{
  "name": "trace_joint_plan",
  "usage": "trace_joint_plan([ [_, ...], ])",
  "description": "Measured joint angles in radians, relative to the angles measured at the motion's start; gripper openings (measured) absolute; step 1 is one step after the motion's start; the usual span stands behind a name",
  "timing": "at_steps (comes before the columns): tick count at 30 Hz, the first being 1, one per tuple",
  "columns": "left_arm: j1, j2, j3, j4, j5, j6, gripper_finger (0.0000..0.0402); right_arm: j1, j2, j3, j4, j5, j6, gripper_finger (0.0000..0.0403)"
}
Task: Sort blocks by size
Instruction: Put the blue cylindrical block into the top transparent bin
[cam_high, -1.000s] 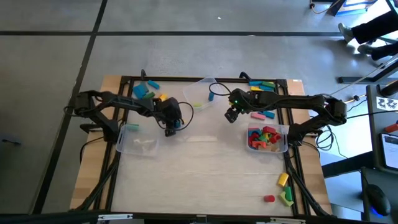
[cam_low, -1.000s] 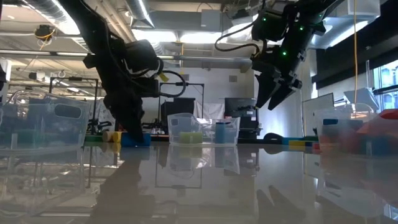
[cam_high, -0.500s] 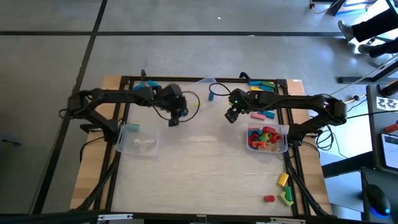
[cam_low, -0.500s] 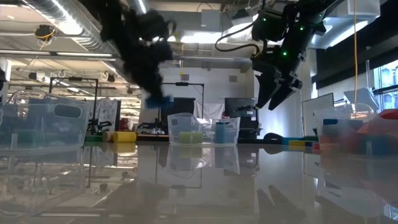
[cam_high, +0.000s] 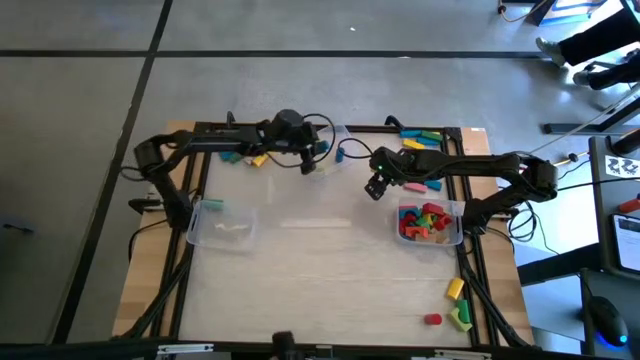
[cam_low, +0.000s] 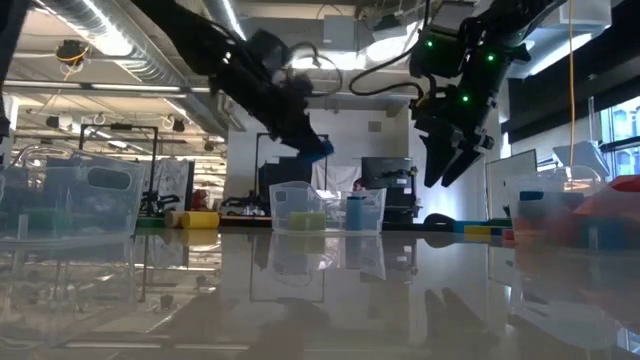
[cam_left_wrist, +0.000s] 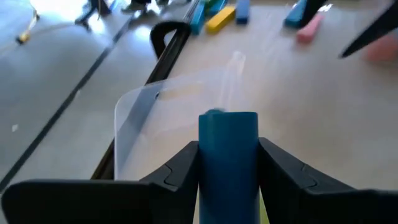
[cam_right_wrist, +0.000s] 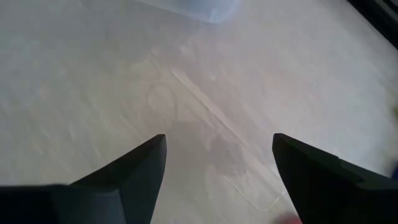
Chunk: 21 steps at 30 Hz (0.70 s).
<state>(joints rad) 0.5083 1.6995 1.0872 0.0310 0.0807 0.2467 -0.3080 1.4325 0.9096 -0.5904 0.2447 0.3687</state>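
My left gripper (cam_high: 312, 160) hangs over the table's far middle, shut on a blue block (cam_left_wrist: 227, 149) that also shows in the low view (cam_low: 318, 150). Just beyond it stands a small clear bin (cam_left_wrist: 155, 115) at the far edge (cam_high: 330, 133). My right gripper (cam_high: 374, 188) is open above bare tabletop right of centre, nothing between its fingers (cam_right_wrist: 217, 174). More blocks lie at the far left (cam_high: 242, 156), at the far right (cam_high: 420, 138) and at the near right (cam_high: 455, 300). My left gripper pinches the blue block by its two opposite side faces (cam_left_wrist: 208, 158) between its two fingers (cam_left_wrist: 180, 168). The block's far end sticks out past the fingertips. The fingers slant downward toward the far edge. The block is lifted clear of the table.
A clear bin (cam_high: 430, 222) holding red and other coloured blocks stands at the right. Another clear bin (cam_high: 222, 222) stands at the left. A pink block (cam_high: 422, 184) lies on the near side of my right arm. A dark frame (cam_high: 300, 127) runs along the table's far edge.
My left gripper has risen off the table with the blue block and swung toward the far edge and to the right, up to the small clear bin. It has tipped from pointing steeply down to a shallower slant. The block is now lifted clear.
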Motion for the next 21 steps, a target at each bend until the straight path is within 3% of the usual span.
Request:
trace_joint_plan([
  [7, 0.05, 0.136, 0.098, -0.094, 0.0, 0.003, 0.0126, 0.0, 0.0, 0.0, 0.013, 0.01, 0.0, 0.0293],
  [16, 0.057, 0.166, 0.104, -0.103, 0.001, -0.001, 0.0129, 0.0, 0.0, -0.001, 0.014, 0.01, 0.017, 0.0293],
  [21, 0.062, 0.166, 0.104, -0.104, 0.001, -0.007, 0.0181, 0.0, 0.0, -0.001, 0.013, 0.01, 0.017, 0.0293],
])
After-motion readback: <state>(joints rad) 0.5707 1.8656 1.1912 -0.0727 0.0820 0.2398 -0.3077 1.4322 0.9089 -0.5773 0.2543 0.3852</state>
